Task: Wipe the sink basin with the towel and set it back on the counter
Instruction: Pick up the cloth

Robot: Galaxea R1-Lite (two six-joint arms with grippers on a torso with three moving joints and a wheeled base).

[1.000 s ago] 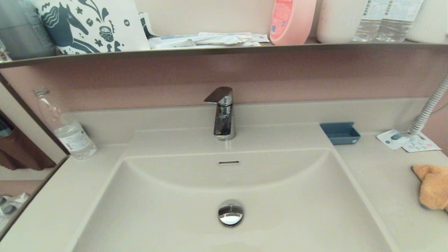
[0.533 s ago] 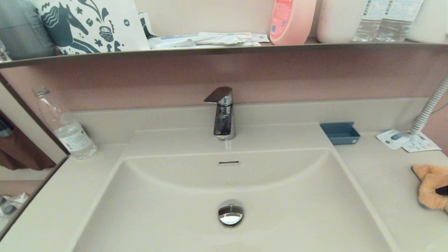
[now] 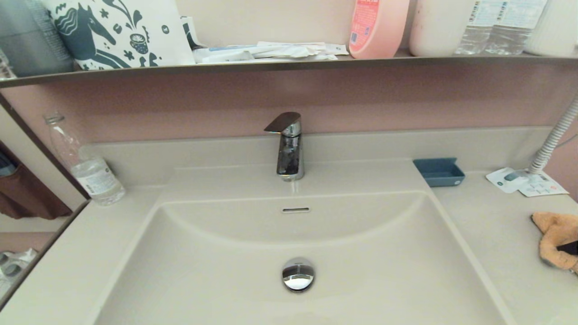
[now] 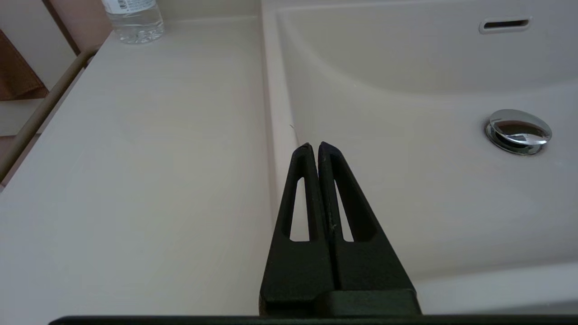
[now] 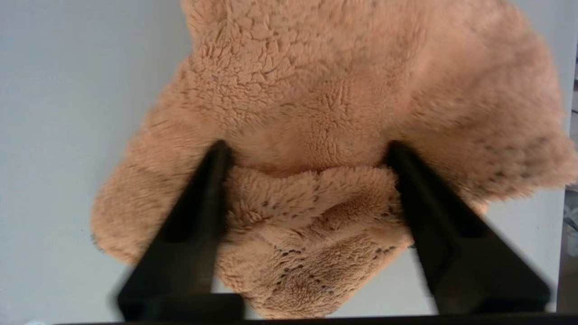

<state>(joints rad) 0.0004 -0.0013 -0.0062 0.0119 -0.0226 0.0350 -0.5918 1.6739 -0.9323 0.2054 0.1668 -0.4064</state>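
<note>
A beige sink basin [image 3: 289, 271] is sitting in the middle of a matching worktop [image 3: 492, 225], with a chrome tap [image 3: 289, 146] behind it and a round drain plug [image 3: 298, 274] in its floor. The towel [image 3: 553, 239], an orange-yellow fluffy cloth, is lying crumpled on the worktop well to the right of the basin, at the far right edge of the head view.

The right end effector [image 5: 307, 198] is hanging directly over the towel with its two black fingers [image 5: 198, 212] spread wide, one on each side of a raised fold in the cloth. The fingertips are pressing into or just touching the pile, and nothing is being pinched yet. In the head view only a dark tip is showing against the towel at the frame edge.

The left end effector [image 4: 314, 146] is resting idle above the basin's left rim, its fingers pressed together on nothing.

The towel is looking light, soft and limp, so it is likely to sag and drape once lifted rather than hold any shape. Its deep pile should give good grip and is not fragile. The bunched fold between the fingers looks like the best place to take hold, since closing there would gather several layers; a grip on a single thin edge could let the cloth slip free during wiping.
</note>
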